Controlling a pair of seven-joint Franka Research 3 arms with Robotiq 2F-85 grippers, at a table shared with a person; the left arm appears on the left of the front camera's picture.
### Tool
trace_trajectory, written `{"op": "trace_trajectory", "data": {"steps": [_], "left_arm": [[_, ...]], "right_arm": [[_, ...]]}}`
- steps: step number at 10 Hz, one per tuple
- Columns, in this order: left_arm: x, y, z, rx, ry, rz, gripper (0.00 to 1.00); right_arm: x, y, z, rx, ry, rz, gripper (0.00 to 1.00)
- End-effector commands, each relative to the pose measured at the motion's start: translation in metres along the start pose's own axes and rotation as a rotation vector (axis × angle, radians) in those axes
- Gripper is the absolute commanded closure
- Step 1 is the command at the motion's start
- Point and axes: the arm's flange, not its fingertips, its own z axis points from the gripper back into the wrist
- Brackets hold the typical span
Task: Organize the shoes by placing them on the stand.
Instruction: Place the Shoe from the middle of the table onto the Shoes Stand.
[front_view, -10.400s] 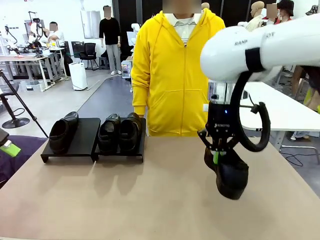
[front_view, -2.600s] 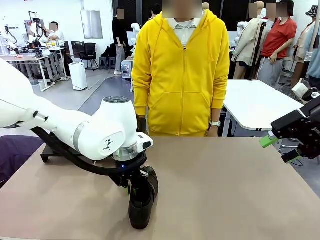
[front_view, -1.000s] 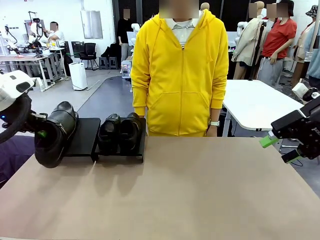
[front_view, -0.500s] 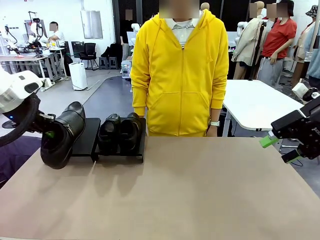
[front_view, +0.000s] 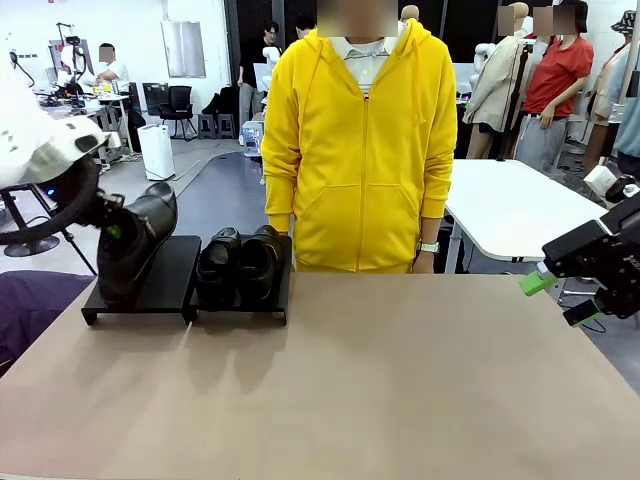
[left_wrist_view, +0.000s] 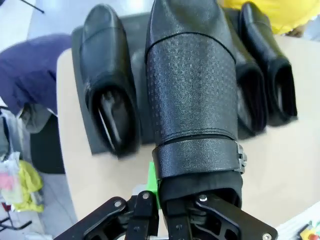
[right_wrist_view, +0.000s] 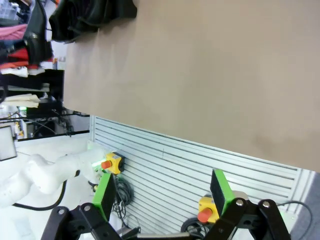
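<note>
My left gripper (front_view: 112, 232) is shut on the heel rim of a black shoe (front_view: 138, 240), which hangs tilted, toe up, over the left section of the black stand (front_view: 165, 290). In the left wrist view the held shoe (left_wrist_view: 192, 85) runs out from the left gripper (left_wrist_view: 167, 200), above the stand (left_wrist_view: 136, 30). A second shoe (left_wrist_view: 110, 100) lies on the stand beside it. Two more shoes (front_view: 218, 262) (front_view: 258, 258) sit side by side on the right section. At the table's right edge my right gripper (front_view: 557, 298) stands open and holds nothing; the right wrist view has its gripper (right_wrist_view: 162, 195) over the table edge.
A person in a yellow hoodie (front_view: 360, 150) stands at the far side of the tan table (front_view: 400, 380), just behind the stand's right end. A white table (front_view: 510, 215) stands behind on the right.
My left gripper has carried the shoe to the right, from beside the stand's front left corner to over its left section. The right arm has moved to the table's right edge, and its gripper has opened.
</note>
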Motion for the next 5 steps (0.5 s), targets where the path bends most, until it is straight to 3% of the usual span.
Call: {"op": "trace_trajectory", "data": {"steps": [1,3,5], "left_arm": [[0.055,0.011,-0.019,-0.075,0.005,0.009,1.00],[0.077,0.010,-0.056,-0.137,0.041,0.021,1.00],[0.082,0.010,-0.088,-0.089,0.067,0.096,1.00]], "right_arm": [[0.000,-0.001,-0.001,0.016,-0.003,0.018,0.00],[0.000,-0.001,-0.001,0.016,-0.003,0.018,0.00],[0.000,-0.001,-0.001,0.016,-0.003,0.018,0.00]]}}
